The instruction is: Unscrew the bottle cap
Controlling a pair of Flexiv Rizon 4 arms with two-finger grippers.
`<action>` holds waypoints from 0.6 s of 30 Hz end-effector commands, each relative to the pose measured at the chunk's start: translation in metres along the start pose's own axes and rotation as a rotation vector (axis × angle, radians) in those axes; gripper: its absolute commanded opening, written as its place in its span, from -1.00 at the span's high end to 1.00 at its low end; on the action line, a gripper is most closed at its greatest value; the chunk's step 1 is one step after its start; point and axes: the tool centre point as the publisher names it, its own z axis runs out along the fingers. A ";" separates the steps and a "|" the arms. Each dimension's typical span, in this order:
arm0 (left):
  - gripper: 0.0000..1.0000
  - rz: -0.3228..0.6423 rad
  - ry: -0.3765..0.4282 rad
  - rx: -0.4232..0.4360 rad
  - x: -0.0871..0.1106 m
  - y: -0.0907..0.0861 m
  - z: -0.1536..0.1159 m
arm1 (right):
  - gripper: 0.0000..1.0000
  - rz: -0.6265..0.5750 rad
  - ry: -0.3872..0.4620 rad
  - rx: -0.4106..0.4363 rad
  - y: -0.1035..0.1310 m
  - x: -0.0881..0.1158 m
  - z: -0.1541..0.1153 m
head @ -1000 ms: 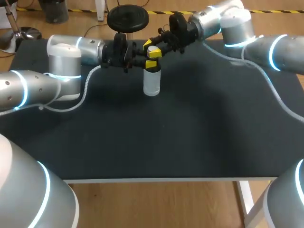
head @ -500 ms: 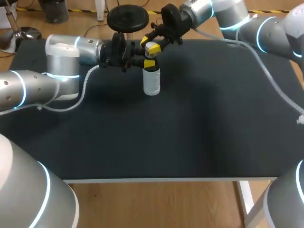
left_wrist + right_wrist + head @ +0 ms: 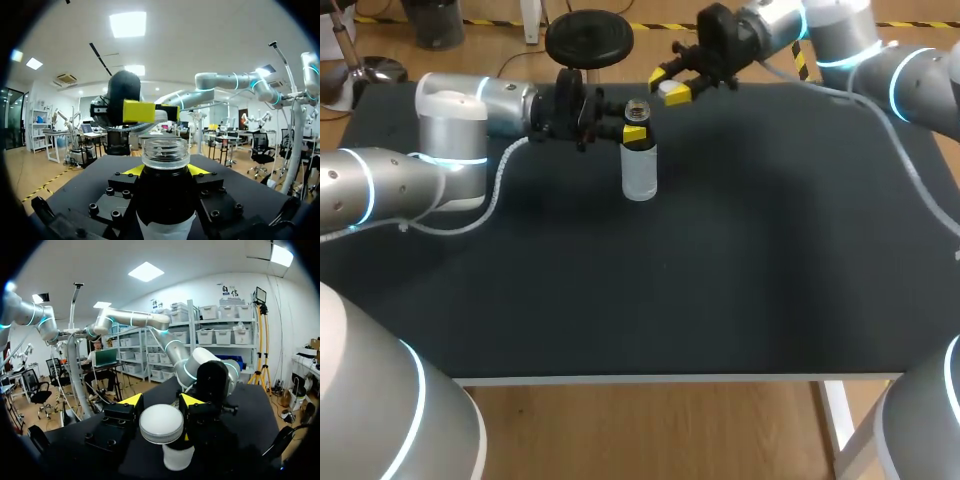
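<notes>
Cap (image 3: 672, 90) is coming away clamped in your right gripper (image 3: 669, 85), which is pulling back off the bottle (image 3: 639, 170); your left gripper (image 3: 634, 133) is gripping the open neck, bottle standing upright on the table (image 3: 740, 260), so unscrewing is looking finished.

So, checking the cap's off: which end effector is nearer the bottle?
Left. The left end effector grips the bottle below its open mouth; the right end effector holds the cap apart from it, farther back.

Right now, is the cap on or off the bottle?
Off. The bottle shows a bare threaded neck; the right end effector holds the cap apart.
</notes>
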 end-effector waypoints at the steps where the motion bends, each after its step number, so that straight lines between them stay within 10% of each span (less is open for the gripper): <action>1: 1.00 -0.001 0.003 0.000 -0.001 0.000 0.000 | 1.00 0.006 -0.051 -0.013 -0.017 0.019 -0.032; 18: 1.00 -0.001 0.003 0.000 -0.001 0.000 0.000 | 1.00 0.149 -0.443 -0.002 -0.131 0.067 -0.058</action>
